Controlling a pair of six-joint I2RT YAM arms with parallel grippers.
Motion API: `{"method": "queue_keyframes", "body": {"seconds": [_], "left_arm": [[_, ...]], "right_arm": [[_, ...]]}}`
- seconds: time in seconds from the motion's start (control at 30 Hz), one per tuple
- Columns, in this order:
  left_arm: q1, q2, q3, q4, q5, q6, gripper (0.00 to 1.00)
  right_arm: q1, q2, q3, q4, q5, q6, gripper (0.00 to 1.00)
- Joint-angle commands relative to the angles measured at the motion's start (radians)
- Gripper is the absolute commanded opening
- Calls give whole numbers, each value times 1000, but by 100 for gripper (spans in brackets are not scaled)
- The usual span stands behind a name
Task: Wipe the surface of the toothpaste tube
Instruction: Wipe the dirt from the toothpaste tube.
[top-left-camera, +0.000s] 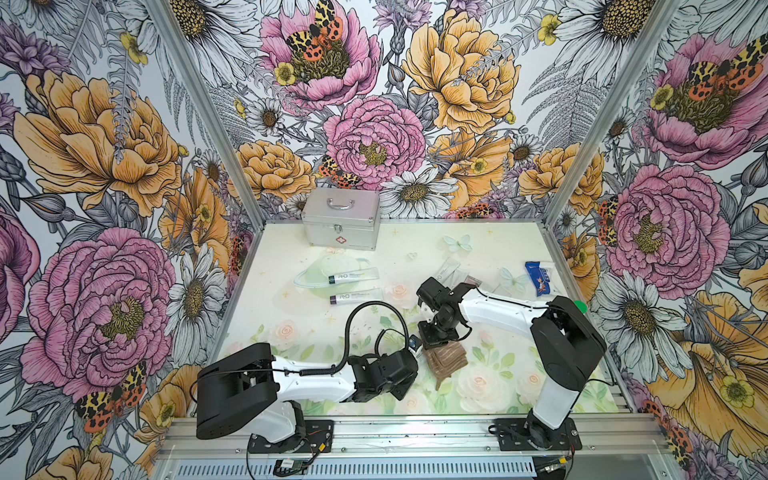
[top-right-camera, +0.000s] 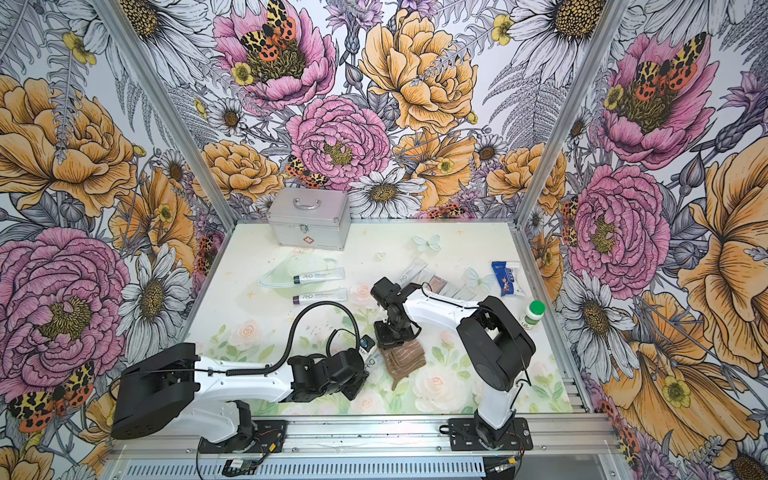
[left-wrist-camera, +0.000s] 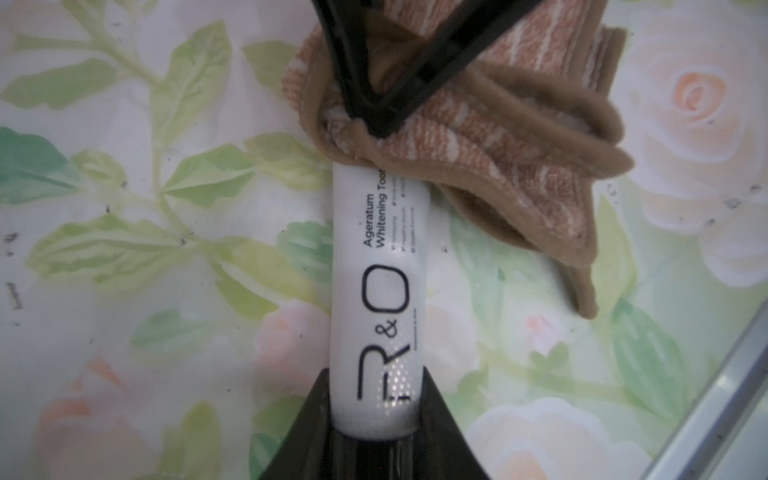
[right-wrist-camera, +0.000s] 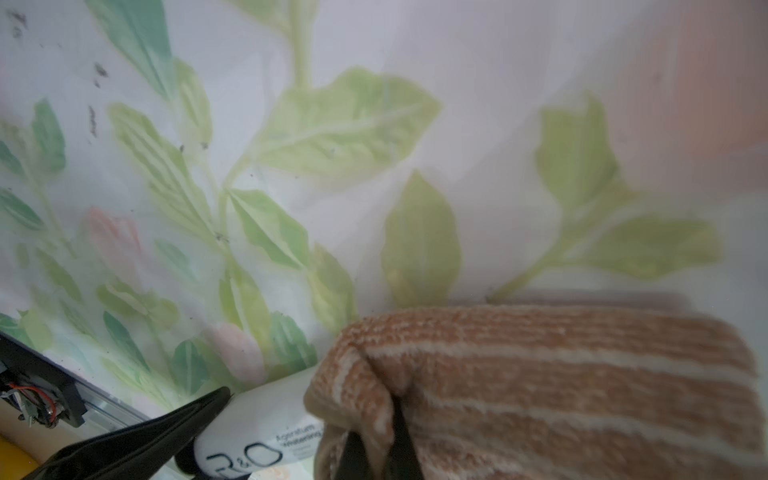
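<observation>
Brown terry with cream stripes: a folded towel (left-wrist-camera: 478, 166) bunched in the pinch of the right gripper (left-wrist-camera: 374, 118), black fingers drawn together into a narrow V with cloth caught between. From the right wrist view, a thick striped roll (right-wrist-camera: 561, 374) just ahead of the fingertips (right-wrist-camera: 401, 449), wrapped around them on both sides. Pressed onto the far end of the toothpaste tube (left-wrist-camera: 380, 291), covering it there, touching, no gap visible.

White tube with black "R&O" lettering, clamped near its dark-capped end by the left gripper (left-wrist-camera: 378, 399), one finger against each flank, closed tight on it. Straight out from those fingertips, bare tube body as far as the towel's hem, lettered face toward the wrist camera. Resting on the floral mat (left-wrist-camera: 124, 249) or held just off it: cannot tell.

In both top views, the two wrists close together: right gripper pointing down on the towel (top-left-camera: 449, 359) (top-right-camera: 405, 359), left gripper level and in from the side, a short bare stretch of tube (top-right-camera: 370, 360) between them.

Well beyond both grippers, against the back wall: a silver case (top-left-camera: 340, 220) with a handle and a red cross mark. Between that case and the left gripper, two more white tubes (top-left-camera: 353, 275) (top-left-camera: 355, 296) lying side by side. Beyond the right gripper, a blue packet (top-left-camera: 538, 276). Out past the right arm's elbow, in a top view, a white bottle (top-right-camera: 533, 313) with a green cap, upright.
</observation>
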Motion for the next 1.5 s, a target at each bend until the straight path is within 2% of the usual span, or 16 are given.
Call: {"method": "queue_keyframes", "body": {"seconds": [0.0, 0.3, 0.53, 0.67, 1.0, 1.17, 1.37, 1.47], "left_arm": [[16, -1, 12, 36, -18, 9, 29], [20, -21, -3, 27, -21, 0, 29], [17, -35, -11, 23, -21, -6, 29], [17, -31, -12, 35, -20, -8, 30], [18, 18, 14, 51, -14, 4, 29], [23, 21, 16, 51, -11, 12, 29], [28, 13, 18, 51, -12, 17, 29], [30, 16, 20, 53, -11, 19, 29]], "right_arm": [[-2, 42, -46, 25, 25, 14, 0], [-29, 34, -136, 12, 164, -10, 0], [-81, 33, -131, -30, 257, -48, 0], [-71, 31, -115, -27, 213, -43, 0], [72, -24, -81, 40, -32, 52, 0], [102, -23, -100, 56, -69, 65, 0], [116, -56, -138, 132, -175, 115, 0], [112, -38, -151, 133, -148, 107, 0]]}}
